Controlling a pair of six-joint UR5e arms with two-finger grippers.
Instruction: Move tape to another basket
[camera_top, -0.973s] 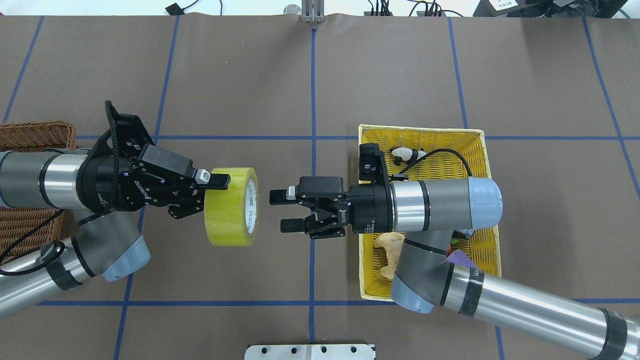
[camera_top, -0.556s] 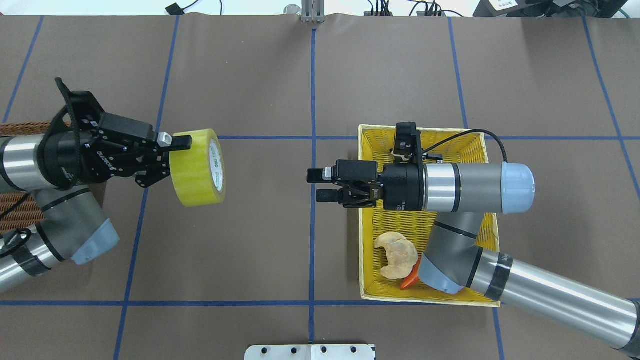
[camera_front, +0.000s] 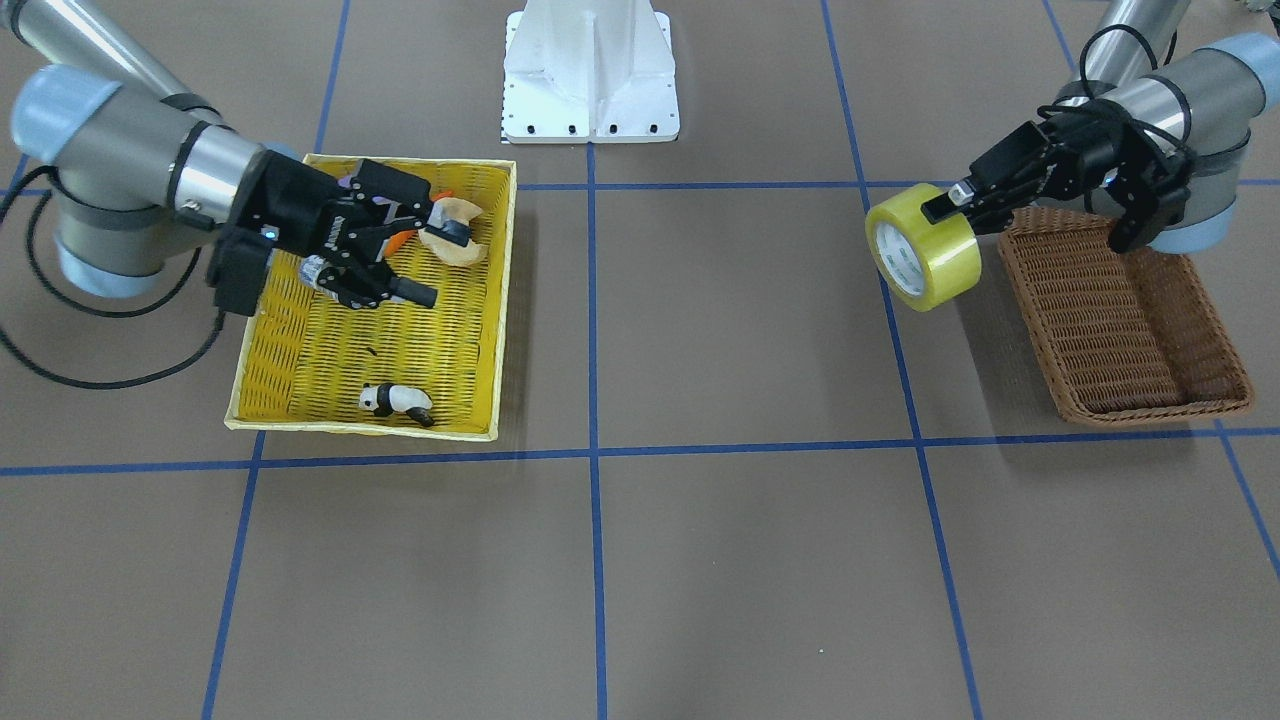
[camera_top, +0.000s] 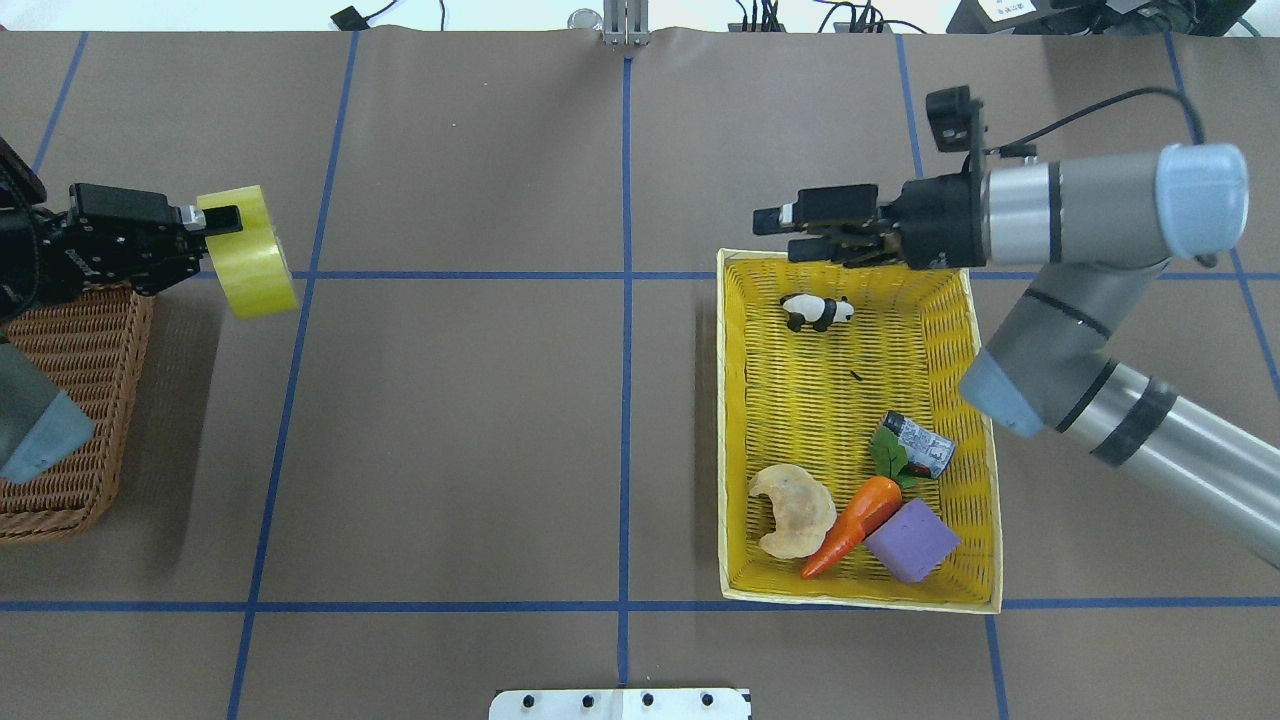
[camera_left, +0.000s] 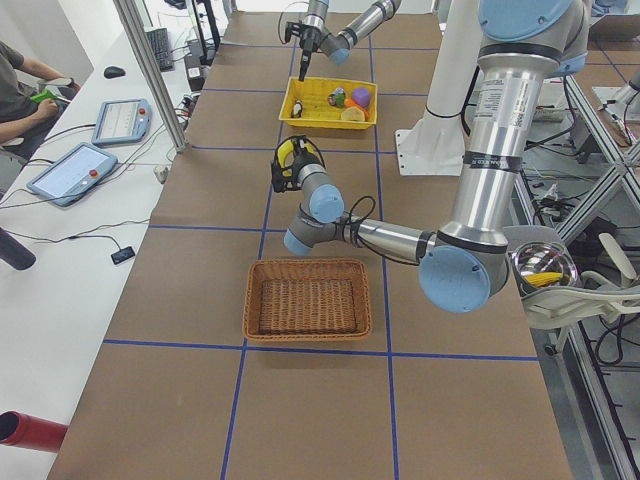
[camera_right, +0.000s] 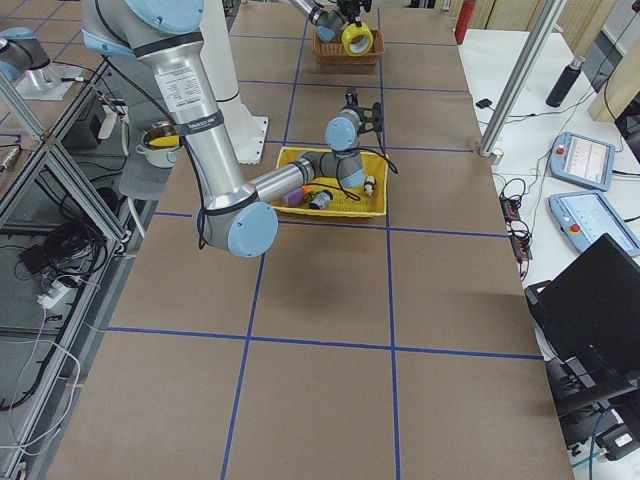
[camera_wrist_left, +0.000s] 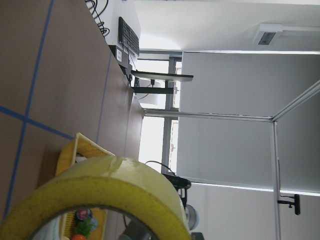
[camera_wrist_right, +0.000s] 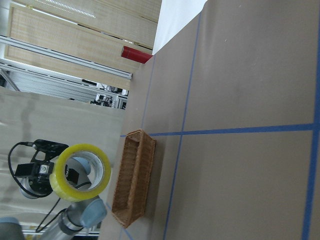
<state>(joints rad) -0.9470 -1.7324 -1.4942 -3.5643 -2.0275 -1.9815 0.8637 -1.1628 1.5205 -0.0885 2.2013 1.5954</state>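
Observation:
My left gripper (camera_top: 220, 228) is shut on the rim of the yellow tape (camera_top: 252, 258), with one finger on the outside of the roll. It holds the roll on edge above the table. The roll hangs just off the far inner corner of the brown wicker basket (camera_top: 70, 420), not over it. From the front the tape (camera_front: 922, 247) is beside the basket's rim (camera_front: 1010, 262), held by the left gripper (camera_front: 945, 210). My right gripper (camera_top: 785, 232) is open and empty above the far rim of the yellow basket (camera_top: 735, 430).
The yellow basket holds a panda figure (camera_top: 817, 312), a croissant (camera_top: 790, 510), a carrot (camera_top: 850, 525), a purple block (camera_top: 910, 540) and a small patterned roll (camera_top: 915, 445). The robot's white base (camera_front: 590, 70) stands at the table's near middle edge.
My left arm has carried the tape leftward and forward, up to the brown basket's corner. My right arm has moved forward and right, to the yellow basket's far rim.

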